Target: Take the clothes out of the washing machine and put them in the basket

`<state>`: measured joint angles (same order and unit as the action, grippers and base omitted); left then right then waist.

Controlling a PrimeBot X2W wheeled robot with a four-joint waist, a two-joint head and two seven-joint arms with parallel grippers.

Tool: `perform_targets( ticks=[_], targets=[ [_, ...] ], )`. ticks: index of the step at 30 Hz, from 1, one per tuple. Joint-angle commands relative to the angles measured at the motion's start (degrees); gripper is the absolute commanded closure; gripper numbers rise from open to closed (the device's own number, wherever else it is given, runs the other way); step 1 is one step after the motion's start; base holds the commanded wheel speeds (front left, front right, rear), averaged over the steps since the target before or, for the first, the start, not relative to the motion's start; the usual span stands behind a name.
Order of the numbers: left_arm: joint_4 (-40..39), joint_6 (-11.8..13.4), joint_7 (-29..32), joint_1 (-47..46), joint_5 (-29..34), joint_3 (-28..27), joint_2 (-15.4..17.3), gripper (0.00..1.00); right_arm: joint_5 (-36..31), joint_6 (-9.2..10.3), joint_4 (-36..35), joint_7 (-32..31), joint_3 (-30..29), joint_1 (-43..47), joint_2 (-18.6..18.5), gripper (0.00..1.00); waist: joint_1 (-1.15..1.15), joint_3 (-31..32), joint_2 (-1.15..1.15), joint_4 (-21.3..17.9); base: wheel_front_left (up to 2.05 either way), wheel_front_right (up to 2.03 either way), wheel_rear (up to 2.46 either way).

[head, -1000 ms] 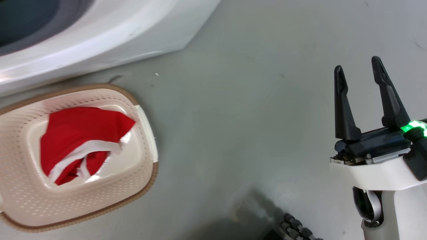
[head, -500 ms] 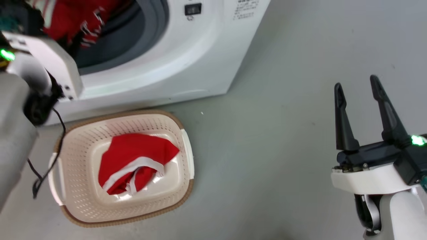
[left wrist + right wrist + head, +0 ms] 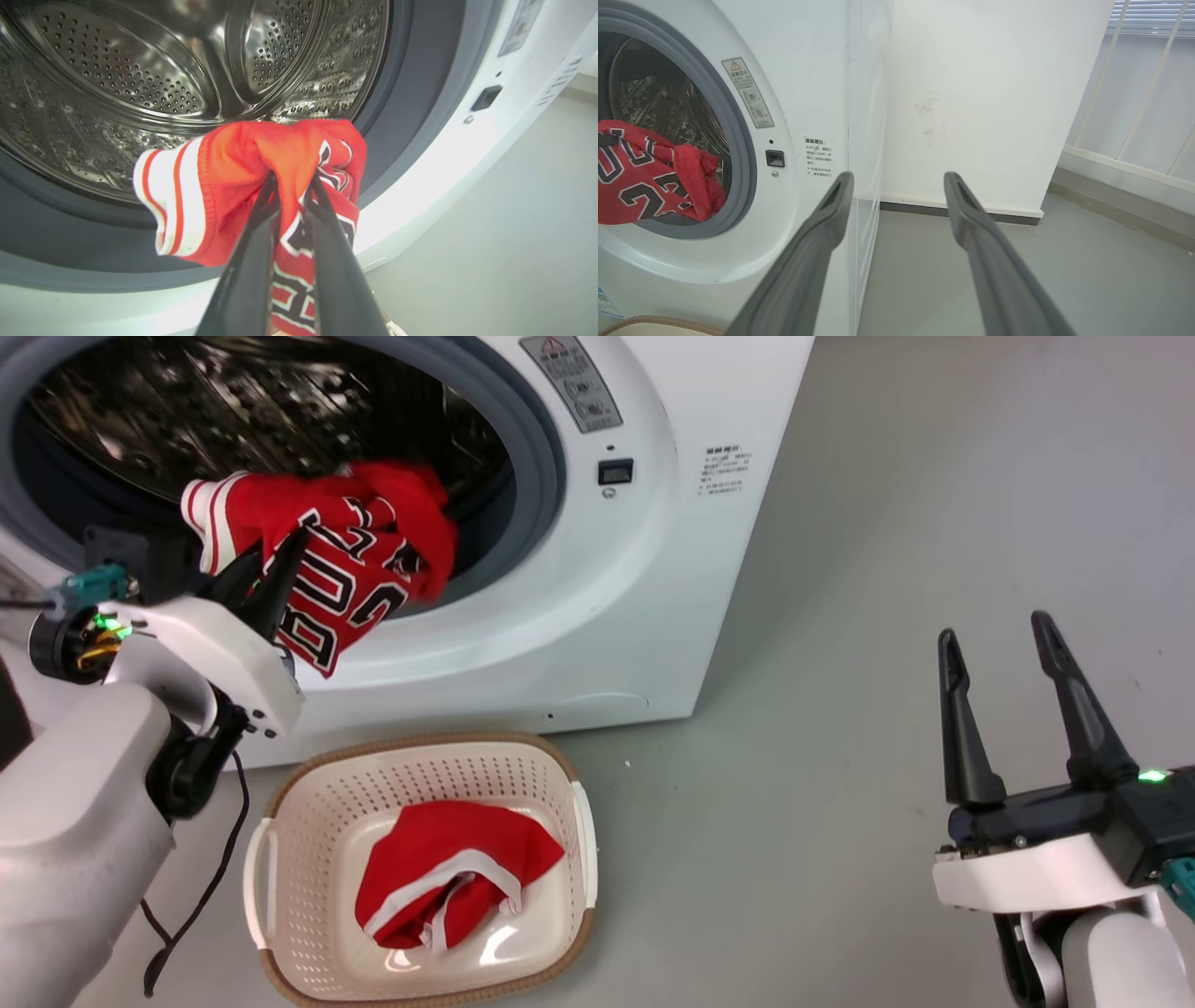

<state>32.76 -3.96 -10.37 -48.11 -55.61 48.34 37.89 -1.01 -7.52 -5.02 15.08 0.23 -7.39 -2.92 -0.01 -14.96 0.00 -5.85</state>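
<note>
Our left fingers (image 3: 254, 252) are clamped on a fold of the red jersey (image 3: 219, 186). It hangs at the mouth of the washing machine (image 3: 653, 569), draped over the grey door seal (image 3: 546, 467) and not yet clear of it. Our right fingers (image 3: 962, 737) stand spread and empty above the bare grey floor (image 3: 840, 569), well apart from both machine and basket (image 3: 420, 747).

One red garment (image 3: 448, 868) with white trim already lies crumpled on the basket's bottom. The basket sits on the floor just in front of the machine, below the porthole. The jersey in our grip is the only cloth we can see at the drum (image 3: 140, 70). Its steel looks bare behind the jersey, though the jersey hides the lowest part. We judge the job past halfway: what remains is to draw this piece out, lower it over the basket and let go.

The jersey is soft, limp cloth that bunches where it is pinched. It has a ribbed red-and-white striped edge and bold black-and-white block lettering. The drum is polished steel, perforated all over, with smooth raised ribs. The machine's shell is glossy white. The basket is a cream plastic rounded rectangle with perforated walls, a brown woven-look rim and white side handles.
</note>
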Motion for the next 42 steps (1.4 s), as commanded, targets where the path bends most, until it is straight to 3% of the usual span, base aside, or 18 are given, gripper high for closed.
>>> perform_targets(
  ticks=[1, 11, 18, 23, 27, 31, 34, 42],
  targets=[
    [-1.27, 0.93, -1.00, 1.26, 0.29, -0.47, 0.48, 1.00, -0.04, 0.06, 0.37, 0.14, -0.08, 1.12, 0.08, 0.00, 0.01, 2.05, 0.00, 1.02, 0.00, 0.00, 0.00],
    [-18.01, 9.93, -4.30, 10.28, 1.74, -3.74, 4.79, 1.00, 1.02, 0.06, 1.41, 0.14, -0.44, 4.24, 0.08, 0.00, 0.01, 7.42, 0.00, 2.32, 0.00, 0.00, 0.00],
    [-30.08, 16.10, -4.62, 18.60, 0.84, -5.39, 7.96, 1.00, 1.13, 0.06, 0.91, 0.14, -0.33, 4.00, 0.08, 0.00, 0.01, 7.31, 0.00, 2.49, 0.00, 0.00, 0.00],
    [-34.51, 18.05, -4.67, 24.30, -0.73, -5.05, 8.07, 1.00, 0.30, 0.06, 0.43, 0.13, -0.60, 3.33, 0.08, 0.00, 0.01, 5.36, 0.00, 2.52, 0.00, 0.00, 0.00],
    [-33.22, 17.55, -4.34, 26.85, -1.57, -3.63, 7.16, 1.00, -0.05, 0.06, -0.17, 0.13, -0.30, 2.24, 0.08, 0.00, 0.01, 2.69, 0.00, 2.31, 0.00, 0.00, 0.00],
    [-28.17, 15.31, -3.42, 27.29, -2.28, -1.94, 5.49, 1.00, -0.26, 0.06, -0.66, 0.13, -0.16, 1.30, 0.08, 0.00, 0.01, -0.61, 0.00, 2.07, 0.00, 0.00, 0.00],
    [-21.69, 13.22, -2.16, 25.34, -0.88, 0.12, 4.39, 1.00, -0.59, 0.06, -1.01, 0.13, -0.09, 0.49, 0.08, 0.00, 0.01, -3.47, 0.00, 1.77, 0.00, 0.00, 0.00],
    [-2.31, 6.01, -1.03, 18.89, -0.31, 2.62, -2.38, 1.00, -1.78, 0.06, -2.37, 0.13, -0.05, -2.55, 0.08, 0.00, 0.01, -12.14, 0.00, 0.48, 0.00, 0.00, 0.00]
  ],
)
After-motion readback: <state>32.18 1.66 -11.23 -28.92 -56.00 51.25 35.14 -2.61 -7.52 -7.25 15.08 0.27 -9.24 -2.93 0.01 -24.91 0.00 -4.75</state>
